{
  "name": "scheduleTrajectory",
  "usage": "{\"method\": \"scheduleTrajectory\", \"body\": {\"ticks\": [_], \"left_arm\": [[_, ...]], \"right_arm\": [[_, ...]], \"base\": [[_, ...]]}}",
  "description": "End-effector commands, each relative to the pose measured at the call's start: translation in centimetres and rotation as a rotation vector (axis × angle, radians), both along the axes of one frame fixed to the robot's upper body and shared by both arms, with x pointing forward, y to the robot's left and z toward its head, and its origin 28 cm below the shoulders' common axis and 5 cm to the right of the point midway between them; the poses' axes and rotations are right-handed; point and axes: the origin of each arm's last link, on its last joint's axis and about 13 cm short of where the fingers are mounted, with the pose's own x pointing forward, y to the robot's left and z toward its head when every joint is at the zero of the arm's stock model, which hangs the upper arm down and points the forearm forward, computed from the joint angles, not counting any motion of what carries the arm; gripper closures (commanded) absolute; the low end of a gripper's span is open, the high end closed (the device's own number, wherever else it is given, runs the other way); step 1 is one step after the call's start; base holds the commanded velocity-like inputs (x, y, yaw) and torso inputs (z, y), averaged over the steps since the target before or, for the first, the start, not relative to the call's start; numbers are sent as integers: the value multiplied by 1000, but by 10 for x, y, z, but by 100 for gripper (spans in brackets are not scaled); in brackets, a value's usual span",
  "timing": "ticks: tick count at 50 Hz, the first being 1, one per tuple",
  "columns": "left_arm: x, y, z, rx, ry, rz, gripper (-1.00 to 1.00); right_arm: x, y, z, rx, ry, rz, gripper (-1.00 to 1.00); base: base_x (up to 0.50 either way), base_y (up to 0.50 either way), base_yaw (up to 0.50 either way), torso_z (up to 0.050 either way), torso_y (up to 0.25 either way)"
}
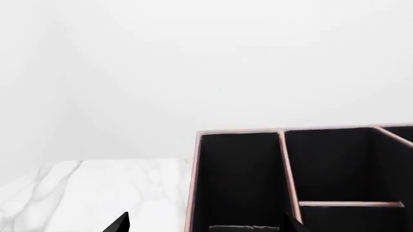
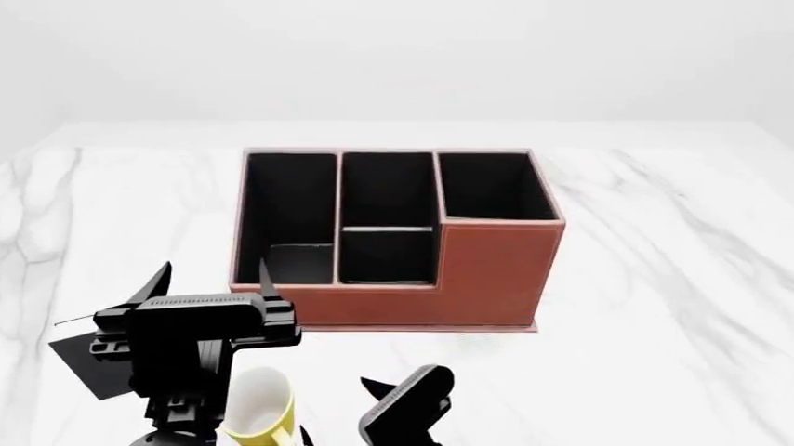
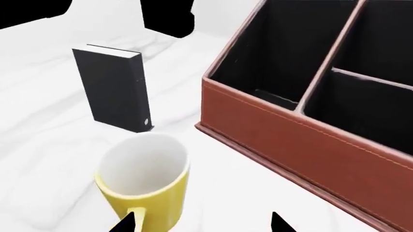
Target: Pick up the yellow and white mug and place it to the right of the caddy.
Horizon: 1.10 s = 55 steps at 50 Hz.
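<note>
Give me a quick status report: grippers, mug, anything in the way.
Right gripper open beside the yellow and white mug, no grip. Left gripper open, empty. Mug upright near the caddy; black book beside it.

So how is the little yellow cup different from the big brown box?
The mug is small, round and yellow with a white inside; the caddy is much bigger, boxy and reddish-brown with black inside. The mug has one hollow and a handle; the caddy has several compartments. Both stand open-topped on the marble table.
</note>
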Motion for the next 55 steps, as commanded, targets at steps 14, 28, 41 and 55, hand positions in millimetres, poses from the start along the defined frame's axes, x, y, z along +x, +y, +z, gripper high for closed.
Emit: {"method": "scheduleTrajectory", "body": {"ticks": [14, 28, 41, 55], "left_arm": [[0, 0, 0, -4, -1, -4, -100], [0, 0, 1, -7, -2, -10, -100], [-1, 0, 0, -7, -4, -12, -100], [-2, 0, 0, -7, -3, -15, -100]], "right_arm": [[6, 20, -12, -39, 49, 104, -100], [21, 28, -21, -59, 97, 135, -100], [27, 35, -35, -75, 154, 171, -100], [32, 38, -46, -83, 212, 197, -100]], "base": [[0, 0, 0, 0, 0], [0, 0, 0, 0, 0], [0, 0, 0, 0, 0], [0, 0, 0, 0, 0]]}}
